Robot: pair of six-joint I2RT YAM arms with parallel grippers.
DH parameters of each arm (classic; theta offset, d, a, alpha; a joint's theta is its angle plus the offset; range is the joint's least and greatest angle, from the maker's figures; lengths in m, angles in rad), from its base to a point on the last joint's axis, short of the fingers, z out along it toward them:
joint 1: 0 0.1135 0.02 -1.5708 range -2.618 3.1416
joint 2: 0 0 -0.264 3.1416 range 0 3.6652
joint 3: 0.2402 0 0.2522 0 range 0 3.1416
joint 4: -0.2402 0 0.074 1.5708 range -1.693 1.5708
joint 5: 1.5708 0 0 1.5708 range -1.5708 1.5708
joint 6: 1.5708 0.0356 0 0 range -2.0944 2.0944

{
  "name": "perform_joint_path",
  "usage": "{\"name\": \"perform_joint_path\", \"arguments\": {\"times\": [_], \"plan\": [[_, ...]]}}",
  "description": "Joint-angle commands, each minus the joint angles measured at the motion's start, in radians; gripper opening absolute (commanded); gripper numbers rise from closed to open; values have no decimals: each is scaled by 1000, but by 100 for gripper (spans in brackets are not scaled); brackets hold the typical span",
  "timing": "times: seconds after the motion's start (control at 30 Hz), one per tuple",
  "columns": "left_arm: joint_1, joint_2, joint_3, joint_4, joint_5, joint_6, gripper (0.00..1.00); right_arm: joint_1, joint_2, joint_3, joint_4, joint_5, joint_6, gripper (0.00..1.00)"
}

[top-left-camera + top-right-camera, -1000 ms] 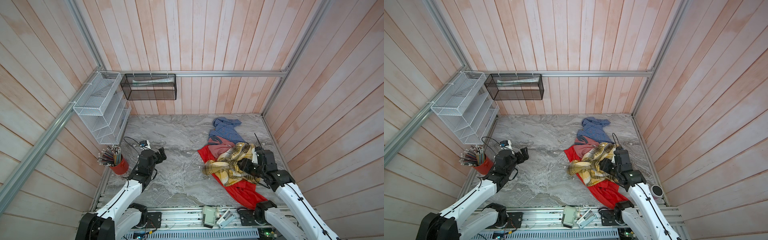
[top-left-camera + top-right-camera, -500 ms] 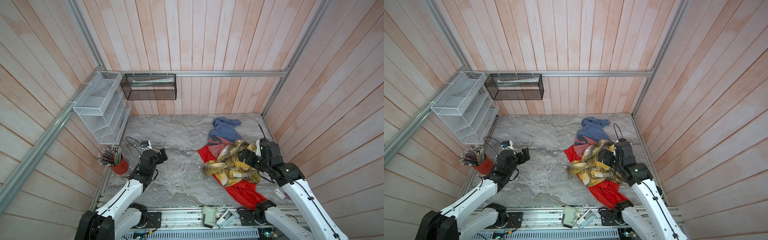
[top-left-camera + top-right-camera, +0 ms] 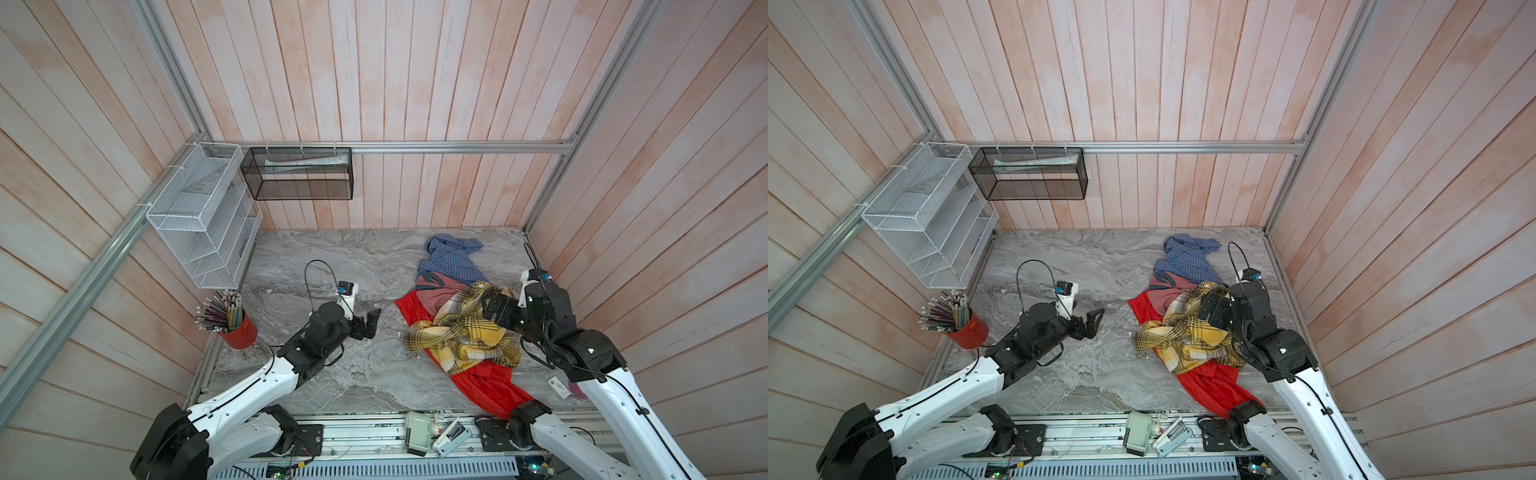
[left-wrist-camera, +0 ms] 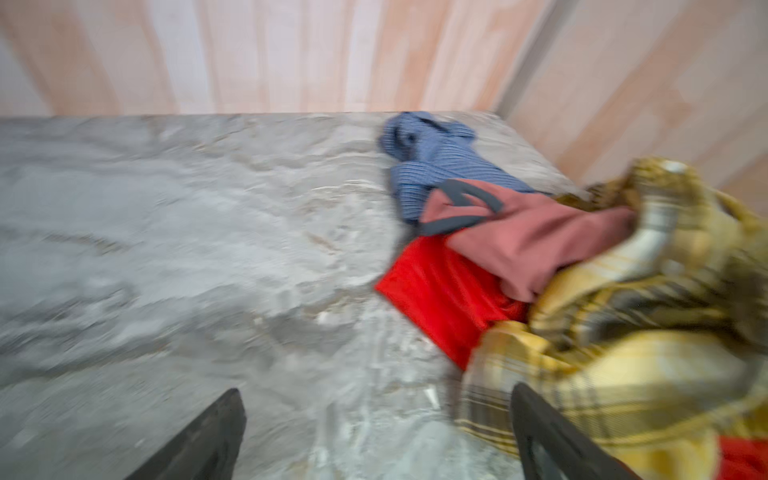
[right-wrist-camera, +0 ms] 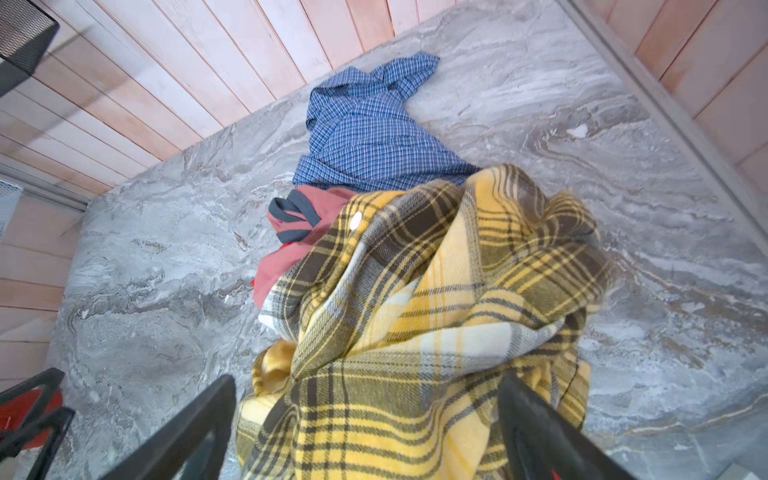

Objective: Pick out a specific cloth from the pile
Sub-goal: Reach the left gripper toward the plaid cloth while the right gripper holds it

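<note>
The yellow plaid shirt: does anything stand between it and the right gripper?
Nothing visible does. The yellow plaid shirt lies uppermost, over the pink garment and the red garment, and the open right gripper hangs right over it.

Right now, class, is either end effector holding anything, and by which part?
Nothing is held: right end effector open astride the yellow plaid shirt, left end effector open too.

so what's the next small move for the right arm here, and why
probably close the right gripper on the yellow plaid shirt. Its jaws stand open with a plaid fold lying between them, and the shirt sits on top, over the red garment, so a pinch here should catch only the plaid.
</note>
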Motion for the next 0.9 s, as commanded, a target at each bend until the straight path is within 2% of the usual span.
{"name": "perform_joint_path", "arguments": {"times": [0.0, 0.17, 0.33, 0.47, 0.6, 0.7, 0.77, 0.87], "plan": [[-136, 107, 85, 47, 77, 81, 100, -28, 4, -25, 63, 29, -80, 98], [-280, 399, 313, 30, 96, 124, 100, -117, -20, -68, 147, -20, -156, 98], [-340, 649, 542, -30, 160, 144, 100, -329, -20, -104, 218, -209, -224, 98], [-380, 748, 638, -66, 178, 141, 98, -453, -19, -119, 264, -304, -258, 98], [-407, 836, 720, -147, 119, 123, 90, -531, 4, -130, 294, -394, -277, 98], [-406, 863, 748, -154, 98, 107, 73, -556, 12, -142, 311, -418, -287, 98], [-405, 857, 752, -136, 75, 99, 46, -565, 10, -151, 317, -425, -289, 98], [-393, 828, 751, -115, 63, 84, 17, -575, 0, -173, 326, -439, -298, 98]]}}
